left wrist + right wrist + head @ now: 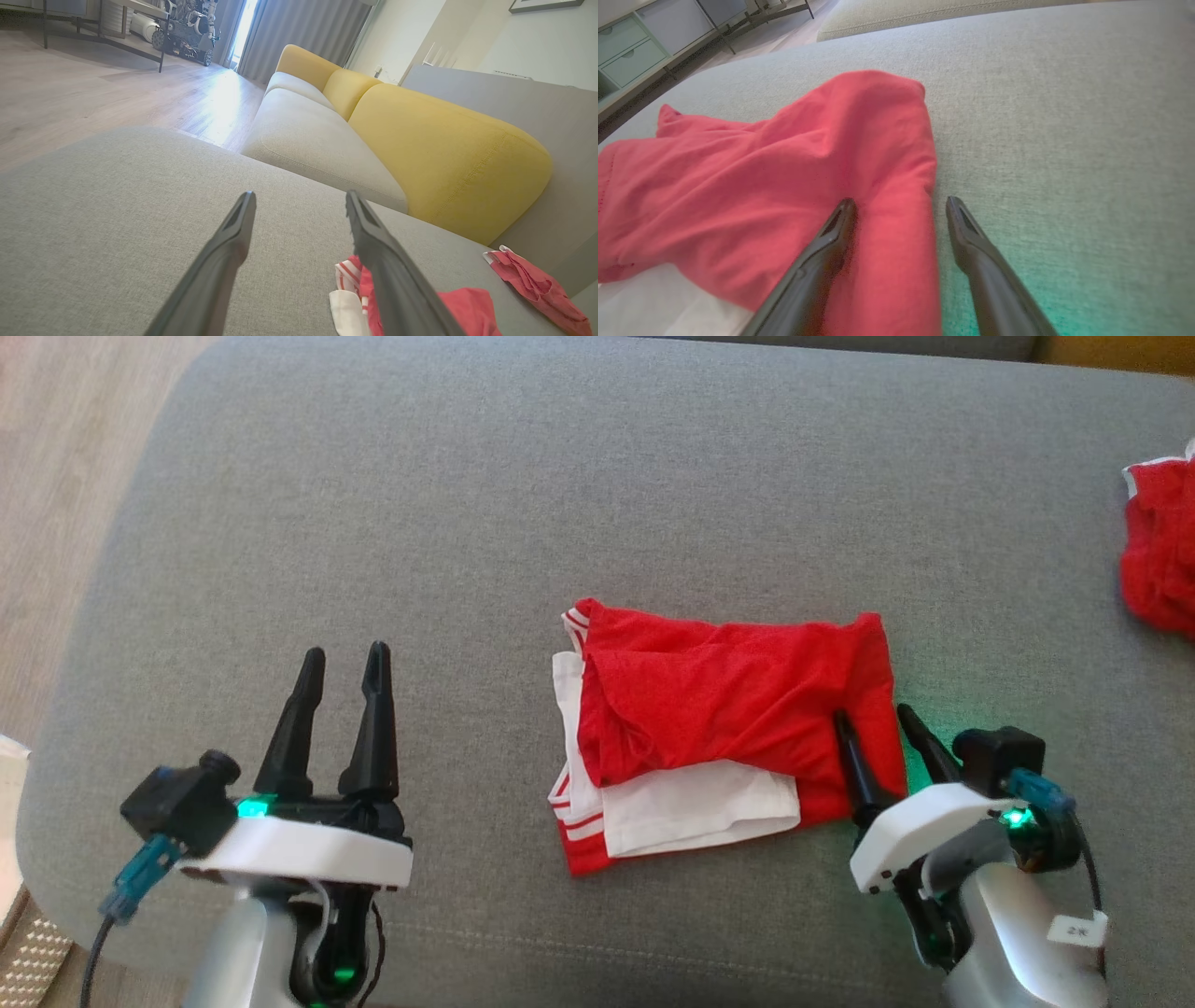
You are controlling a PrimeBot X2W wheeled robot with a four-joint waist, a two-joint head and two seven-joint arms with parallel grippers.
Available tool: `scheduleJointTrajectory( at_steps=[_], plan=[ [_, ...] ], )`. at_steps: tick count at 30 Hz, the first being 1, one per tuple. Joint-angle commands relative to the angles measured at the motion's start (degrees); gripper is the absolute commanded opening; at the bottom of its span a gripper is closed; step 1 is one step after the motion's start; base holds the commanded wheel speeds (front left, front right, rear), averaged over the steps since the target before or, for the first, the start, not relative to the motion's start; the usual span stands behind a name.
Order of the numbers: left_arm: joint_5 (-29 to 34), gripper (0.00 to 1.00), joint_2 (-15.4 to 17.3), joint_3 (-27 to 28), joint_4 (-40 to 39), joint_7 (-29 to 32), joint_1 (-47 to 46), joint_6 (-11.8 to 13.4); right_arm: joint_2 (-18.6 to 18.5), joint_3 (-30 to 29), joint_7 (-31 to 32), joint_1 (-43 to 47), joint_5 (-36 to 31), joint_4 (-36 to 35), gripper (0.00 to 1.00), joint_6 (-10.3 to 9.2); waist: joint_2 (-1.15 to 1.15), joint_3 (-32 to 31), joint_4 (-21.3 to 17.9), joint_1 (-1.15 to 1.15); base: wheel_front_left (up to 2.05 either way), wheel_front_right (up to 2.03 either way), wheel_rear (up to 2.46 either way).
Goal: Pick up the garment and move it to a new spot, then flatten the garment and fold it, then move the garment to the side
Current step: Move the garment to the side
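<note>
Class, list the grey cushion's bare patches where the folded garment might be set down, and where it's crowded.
Bare: the wide far strip of the grey cushion beyond the folded garment; the patch between the left gripper and that garment. Crowded: the garment's right edge, straddled by the open right gripper; the right margin, holding a second red garment.

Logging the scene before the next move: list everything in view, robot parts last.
Folded garment: one, red and white, middle of the cushion.
Second garment: one, red, crumpled on the cushion, far right.
Cushion: one, grey, under both garments.
Sofa: one, pale seat with yellow backs, beyond the cushion.
Floor: one, light wood, left of the cushion.
Left end effector: one, dark, open, over bare cushion left of the folded garment.
Right end effector: one, dark, open, straddling the folded garment's right edge.
</note>
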Motion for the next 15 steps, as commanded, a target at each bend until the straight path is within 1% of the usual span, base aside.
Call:
scheduleJointTrajectory(
  at_steps=[1,2,6,9,15],
  plan=[
    [-0.5,1.00,0.4,1.6,-1.7,-0.7,-2.6,-0.1,-0.1,1.8,-0.5,-2.2,0.0,-0.8,0.15,0.37,0.00,0.1,0.0,0.00,0.00,0.00,0.00],
    [-0.6,1.00,0.4,1.6,-1.7,-0.7,-2.7,-0.1,-0.1,2.2,-0.6,-2.5,-0.4,-0.3,0.00,0.37,0.00,0.2,0.0,0.00,0.00,0.00,0.00],
    [-0.6,1.00,0.4,1.5,-1.7,-0.7,-2.9,-0.1,-1.1,3.5,-2.1,-4.0,-4.0,1.1,0.00,0.37,0.00,0.2,-0.2,0.00,0.00,0.00,0.00],
    [-0.5,1.00,0.4,1.4,-1.5,-0.7,-2.9,-0.1,-1.7,3.6,-2.8,-4.6,-5.5,1.2,0.00,0.37,0.00,0.1,-0.5,0.00,0.00,0.00,0.00],
    [-0.2,1.00,0.4,1.3,-1.8,-0.7,-3.1,-0.2,-4.7,5.7,-3.1,-7.8,-8.5,-0.9,0.00,0.37,0.00,0.3,-2.5,0.00,0.00,0.00,0.00]
  ],
)
